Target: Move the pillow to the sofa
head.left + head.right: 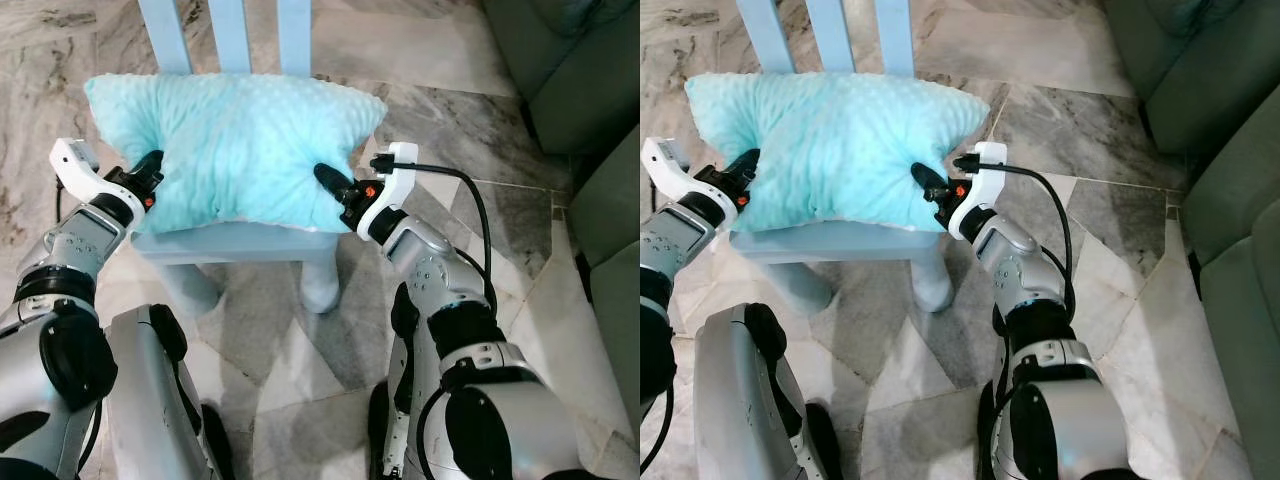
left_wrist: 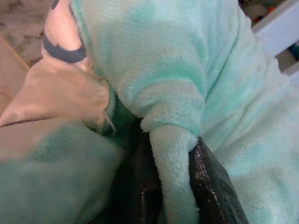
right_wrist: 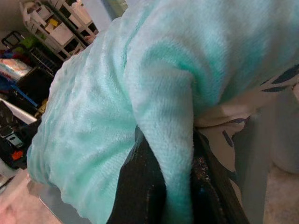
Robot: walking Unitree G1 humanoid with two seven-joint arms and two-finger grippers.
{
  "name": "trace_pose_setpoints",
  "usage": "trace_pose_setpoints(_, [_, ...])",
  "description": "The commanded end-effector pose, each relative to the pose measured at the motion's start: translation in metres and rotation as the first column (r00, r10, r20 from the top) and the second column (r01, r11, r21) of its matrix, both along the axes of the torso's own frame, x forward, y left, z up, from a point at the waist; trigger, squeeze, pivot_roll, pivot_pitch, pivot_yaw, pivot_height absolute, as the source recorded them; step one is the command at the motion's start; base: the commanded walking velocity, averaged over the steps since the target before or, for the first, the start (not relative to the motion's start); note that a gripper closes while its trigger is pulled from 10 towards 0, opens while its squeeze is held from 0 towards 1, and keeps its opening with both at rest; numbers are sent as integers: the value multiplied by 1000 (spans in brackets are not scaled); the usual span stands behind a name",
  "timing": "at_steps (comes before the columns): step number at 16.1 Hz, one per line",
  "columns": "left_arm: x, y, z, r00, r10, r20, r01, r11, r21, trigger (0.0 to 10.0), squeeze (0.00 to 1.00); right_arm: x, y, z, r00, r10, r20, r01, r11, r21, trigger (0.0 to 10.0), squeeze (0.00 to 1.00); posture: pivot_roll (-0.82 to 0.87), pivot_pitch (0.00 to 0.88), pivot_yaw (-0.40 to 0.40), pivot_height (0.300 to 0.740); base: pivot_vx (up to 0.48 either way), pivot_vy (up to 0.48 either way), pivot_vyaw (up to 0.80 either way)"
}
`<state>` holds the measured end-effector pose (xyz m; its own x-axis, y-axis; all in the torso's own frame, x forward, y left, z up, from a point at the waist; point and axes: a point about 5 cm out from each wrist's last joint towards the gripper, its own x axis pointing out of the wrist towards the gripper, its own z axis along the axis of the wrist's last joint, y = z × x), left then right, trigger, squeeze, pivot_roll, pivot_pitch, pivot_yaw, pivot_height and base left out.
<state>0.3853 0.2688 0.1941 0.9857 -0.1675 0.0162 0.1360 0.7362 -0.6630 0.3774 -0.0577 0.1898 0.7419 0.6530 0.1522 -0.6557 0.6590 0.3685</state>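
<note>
A turquoise fleece pillow (image 1: 235, 140) lies on the seat of a light blue chair (image 1: 240, 242). My left gripper (image 1: 152, 172) grips the pillow's left edge, and my right gripper (image 1: 328, 180) grips its right edge. In the left wrist view a fold of the pillow (image 2: 175, 172) is pinched between the black fingers (image 2: 215, 186). The right wrist view shows the same: a ridge of pillow (image 3: 163, 135) squeezed between the fingers (image 3: 140, 186). The pillow's underside is white with a dark print (image 3: 280, 79).
The grey-green sofa (image 1: 575, 70) stands to the right, with a second section (image 1: 1240, 300) nearer. The chair's back slats (image 1: 228, 35) rise behind the pillow. Marble floor (image 1: 470, 120) lies between chair and sofa. Shelves with clutter (image 3: 28, 37) appear in the right wrist view.
</note>
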Motion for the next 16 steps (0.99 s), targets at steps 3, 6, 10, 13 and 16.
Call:
trace_pose_setpoints(3, [-9, -4, -28, 996, -37, -76, 43, 997, 70, 0, 0, -9, 12, -7, 999, 46, 29, -44, 996, -71, 0, 0, -108, 297, -41, 341, 0, 0, 0])
trace_pose_setpoints(6, [-13, 0, -36, 999, 18, -51, -13, 993, 115, 0, 0, -11, 10, -10, 991, 81, 106, -59, 979, -197, 0, 0, -89, 190, -31, 341, 0, 0, 0])
trace_pose_setpoints(10, [-14, -9, -27, 990, 108, 88, -134, 911, 390, 10000, 0, -8, -6, 7, 975, 48, 216, 10, 965, -262, 0, 0, -59, 35, -14, 341, 0, 0, 0])
trace_pose_setpoints(13, [-18, -31, -21, 979, 108, 172, -185, 827, 531, 10000, 0, -15, -13, 10, 960, 90, 265, -7, 954, -299, 0, 0, -38, 0, 5, 341, 0, 0, 0])
trace_pose_setpoints(16, [-35, -45, -48, 981, 134, 141, -189, 829, 526, 10000, 0, -30, -22, -2, 956, 71, 283, 28, 944, -330, 10000, 0, -37, 0, 28, 341, 0, 0, 0])
